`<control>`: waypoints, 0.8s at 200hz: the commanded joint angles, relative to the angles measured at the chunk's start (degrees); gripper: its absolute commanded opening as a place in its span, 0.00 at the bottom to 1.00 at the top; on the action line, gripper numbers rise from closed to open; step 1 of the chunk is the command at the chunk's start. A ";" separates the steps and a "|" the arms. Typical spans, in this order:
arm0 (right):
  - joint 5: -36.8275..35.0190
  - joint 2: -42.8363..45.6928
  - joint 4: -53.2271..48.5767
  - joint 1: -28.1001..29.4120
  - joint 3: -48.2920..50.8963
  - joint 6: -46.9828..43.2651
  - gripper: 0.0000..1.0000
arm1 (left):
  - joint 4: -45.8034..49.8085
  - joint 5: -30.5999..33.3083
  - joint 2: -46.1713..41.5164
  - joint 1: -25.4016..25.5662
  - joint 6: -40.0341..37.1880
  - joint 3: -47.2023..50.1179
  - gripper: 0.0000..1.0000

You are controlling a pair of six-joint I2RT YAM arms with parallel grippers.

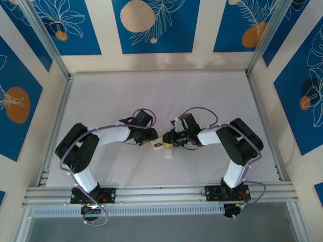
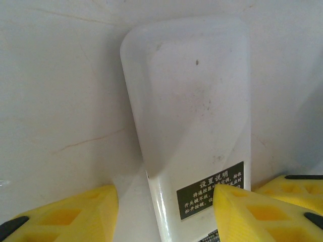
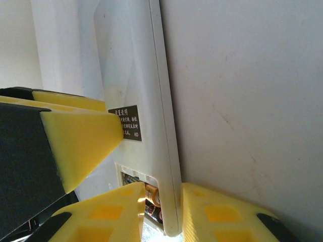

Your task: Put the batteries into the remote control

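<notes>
The white remote control (image 3: 146, 91) lies on the table between both arms, labelled back face showing (image 2: 192, 111). My right gripper (image 3: 162, 187) is shut on its lower end, one yellow finger on each side of the thin edge. The battery bay there is uncovered, and the batteries (image 3: 153, 194) lie inside, one gold end showing above a dark one. My left gripper (image 2: 165, 190) stands open around the remote's body. Its right finger (image 2: 247, 214) rests over the black label, and its left finger (image 2: 70, 217) stays apart from the remote's edge. In the top view the left gripper (image 1: 150, 138) and right gripper (image 1: 169, 140) meet at mid-table.
A small loose white piece (image 1: 169, 154) lies on the white table (image 1: 151, 96) just below the two grippers. Metal rails and patterned walls enclose the table on the left, back and right.
</notes>
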State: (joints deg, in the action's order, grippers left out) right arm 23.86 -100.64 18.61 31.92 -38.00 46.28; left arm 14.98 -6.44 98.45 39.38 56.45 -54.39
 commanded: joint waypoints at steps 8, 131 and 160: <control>-1.81 -0.70 -6.59 0.61 0.16 -3.34 0.26 | -0.17 -1.03 2.04 -0.45 -0.12 0.55 0.52; -10.50 -2.72 -18.54 2.52 -3.01 -8.20 0.20 | -0.04 -1.47 2.48 -0.49 -0.13 0.48 0.52; -13.93 -2.65 -21.27 3.46 -3.21 -9.07 0.18 | -0.25 -1.56 2.44 -0.44 -0.09 0.61 0.52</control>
State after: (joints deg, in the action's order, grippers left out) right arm 18.00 -100.40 7.57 34.26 -42.65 39.40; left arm 14.76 -7.03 98.67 39.22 56.45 -54.39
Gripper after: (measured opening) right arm 0.187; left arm 0.523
